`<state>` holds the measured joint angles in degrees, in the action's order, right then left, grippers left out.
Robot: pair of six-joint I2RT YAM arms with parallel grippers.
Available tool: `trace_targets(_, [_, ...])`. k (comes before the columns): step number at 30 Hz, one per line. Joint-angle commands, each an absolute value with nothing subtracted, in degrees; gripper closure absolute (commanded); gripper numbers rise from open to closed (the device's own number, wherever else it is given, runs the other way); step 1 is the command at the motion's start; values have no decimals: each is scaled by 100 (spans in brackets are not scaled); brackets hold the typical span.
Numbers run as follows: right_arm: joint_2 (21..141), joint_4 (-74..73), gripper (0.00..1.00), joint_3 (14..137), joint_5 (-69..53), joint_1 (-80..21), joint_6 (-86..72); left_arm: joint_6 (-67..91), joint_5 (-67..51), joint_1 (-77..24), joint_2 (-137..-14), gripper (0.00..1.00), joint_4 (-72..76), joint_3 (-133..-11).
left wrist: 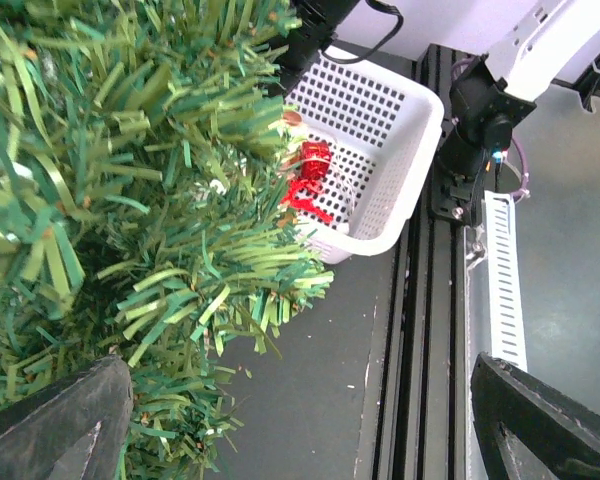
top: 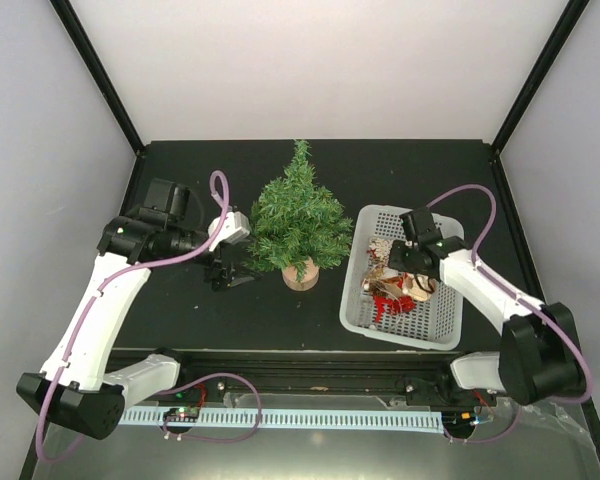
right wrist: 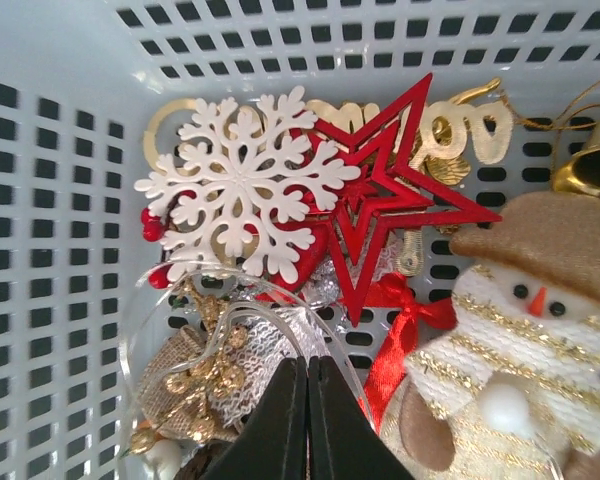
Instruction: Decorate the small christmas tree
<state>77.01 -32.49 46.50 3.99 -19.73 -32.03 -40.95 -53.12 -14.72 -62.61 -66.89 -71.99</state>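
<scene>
0 ornaments show on the small christmas tree point(top: 300, 225) at mid-frame, so all the decorating looks left to do. The right gripper point(right wrist: 308, 425), fingers pressed together, dips among the snowflake point(right wrist: 245, 190) and red star point(right wrist: 380, 200) in the white basket point(top: 352, 300). The left gripper point(top: 228, 272) hangs spread wide beside the tree.

White basket point(top: 420, 325) on blk table point(top: 260, 310) w/ snowflake point(right wrist: 245, 190), red star point(right wrist: 380, 190), snowman point(right wrist: 520, 330), poss. gold bell point(right wrist: 590, 165).
</scene>
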Motion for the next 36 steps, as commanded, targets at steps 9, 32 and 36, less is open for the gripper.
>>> trace_targets(9, [6030,-3834,99,4643,658,-2052,-3538,-3535,-4603,-2237,-6113,7,-6825,-8017])
trace_targets(32, [4815,-5275,99,7004,56,-2232,-2958,-3313,-2946,-4804,-7614,4,-6798,-9912])
trace_targets(36, [4825,-5455,99,7410,-67,-2232,-2845,-3192,-2456,-5031,-7962,3,-6437,-10278])
